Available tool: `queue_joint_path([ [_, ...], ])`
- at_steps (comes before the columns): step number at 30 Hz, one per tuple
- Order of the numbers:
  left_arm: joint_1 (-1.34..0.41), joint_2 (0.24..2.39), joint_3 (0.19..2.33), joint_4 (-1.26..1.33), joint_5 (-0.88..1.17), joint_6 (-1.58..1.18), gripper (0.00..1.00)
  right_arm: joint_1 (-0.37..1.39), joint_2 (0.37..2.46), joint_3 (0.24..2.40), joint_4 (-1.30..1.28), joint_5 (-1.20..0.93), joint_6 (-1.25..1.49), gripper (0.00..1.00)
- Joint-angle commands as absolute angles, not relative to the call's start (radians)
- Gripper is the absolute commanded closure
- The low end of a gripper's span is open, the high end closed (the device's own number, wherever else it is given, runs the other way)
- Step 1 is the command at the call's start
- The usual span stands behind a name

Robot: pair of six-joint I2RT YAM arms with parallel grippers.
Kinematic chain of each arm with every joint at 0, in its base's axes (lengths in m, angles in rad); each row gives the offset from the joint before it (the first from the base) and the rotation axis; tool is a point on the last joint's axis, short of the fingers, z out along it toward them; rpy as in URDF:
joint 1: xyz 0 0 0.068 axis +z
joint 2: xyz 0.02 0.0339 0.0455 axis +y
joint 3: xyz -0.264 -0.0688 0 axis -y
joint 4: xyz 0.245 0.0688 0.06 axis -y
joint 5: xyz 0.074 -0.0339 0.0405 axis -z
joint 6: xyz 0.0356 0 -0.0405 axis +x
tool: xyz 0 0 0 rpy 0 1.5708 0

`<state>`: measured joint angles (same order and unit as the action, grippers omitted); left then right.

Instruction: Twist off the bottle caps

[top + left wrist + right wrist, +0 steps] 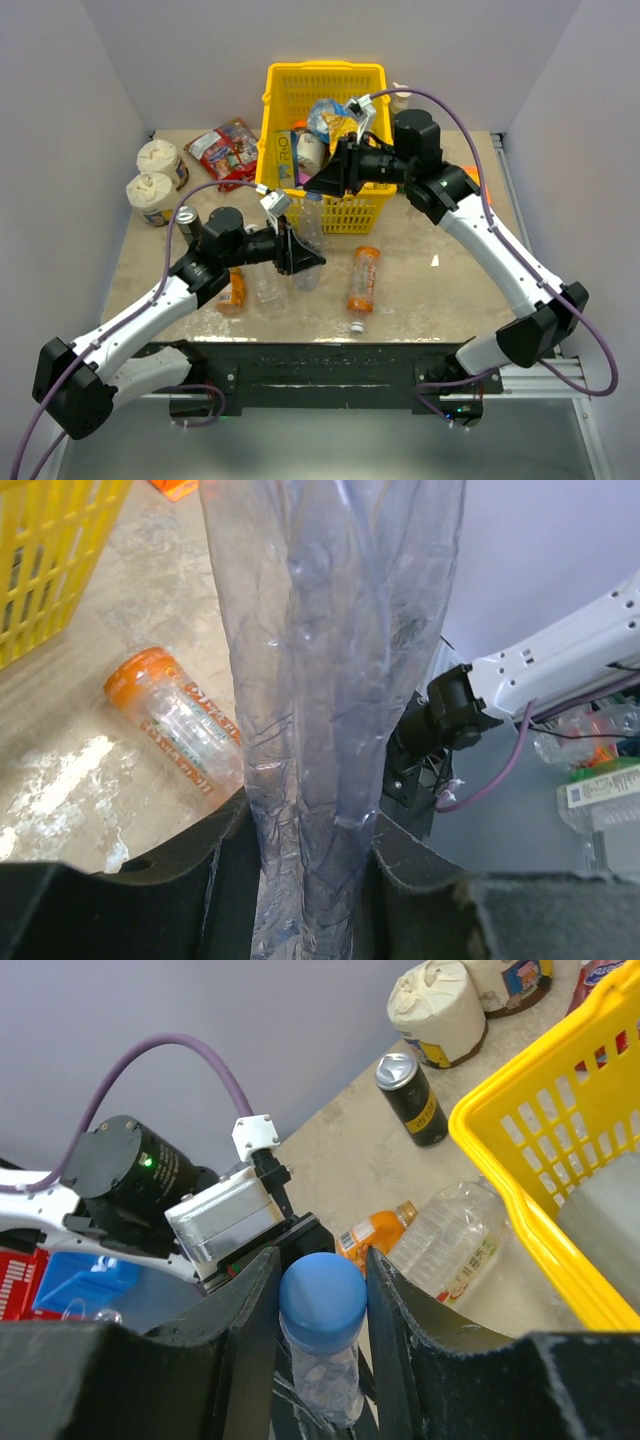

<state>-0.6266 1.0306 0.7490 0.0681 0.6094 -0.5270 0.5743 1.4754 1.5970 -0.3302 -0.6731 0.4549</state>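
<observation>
Currently the clear bottle (330, 660), at 6 o'clock of the yellow basket (365, 212), looks light and crushably soft: left gripper (305, 870) clamps its body, right gripper (314, 186) clamps the blue cap (322, 1295), best held near the stiffer neck.

You had two clear bottles (310, 226) (268, 290), one orange-labelled bottle (362, 280), one small orange juice bottle (233, 292), two white tubs (160, 158) (150, 190), one dark can (186, 222), one yellow basket (272, 100) and one red snack packet (225, 150).
</observation>
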Motion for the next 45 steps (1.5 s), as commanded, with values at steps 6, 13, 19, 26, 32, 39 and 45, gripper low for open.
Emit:
queue_joint_path([
  [6, -0.588, 1.035, 0.732, 0.327, 0.985, -0.549, 0.72, 0.558, 1.437, 1.667, -0.298, -0.79, 0.423, 0.84],
  [13, -0.566, 1.085, 0.781, 0.362, 1.094, -0.595, 0.72, 0.558, 1.411, 1.66, -0.304, -0.734, 0.426, 0.85],
  [19, -0.563, 1.048, 0.787, 0.123, 0.959, -0.43, 0.71, 0.516, 1.393, 1.741, -0.436, -0.499, 0.431, 0.86],
  [26, -0.563, 0.951, 0.772, 0.006, 0.816, -0.376, 0.71, 0.272, 1.359, 1.695, -0.443, -0.399, 0.471, 0.84],
  [32, -0.564, 0.884, 0.767, 0.017, 0.684, -0.416, 0.71, 0.112, 1.316, 1.513, -0.374, -0.284, 0.486, 0.85],
  [39, -0.564, 0.844, 0.772, 0.005, 0.594, -0.433, 0.71, 0.006, 1.263, 1.191, -0.229, -0.155, 0.499, 0.85],
  [45, -0.563, 0.879, 0.782, 0.009, 0.56, -0.437, 0.71, 0.006, 1.229, 0.907, -0.062, 0.089, 0.426, 0.83],
])
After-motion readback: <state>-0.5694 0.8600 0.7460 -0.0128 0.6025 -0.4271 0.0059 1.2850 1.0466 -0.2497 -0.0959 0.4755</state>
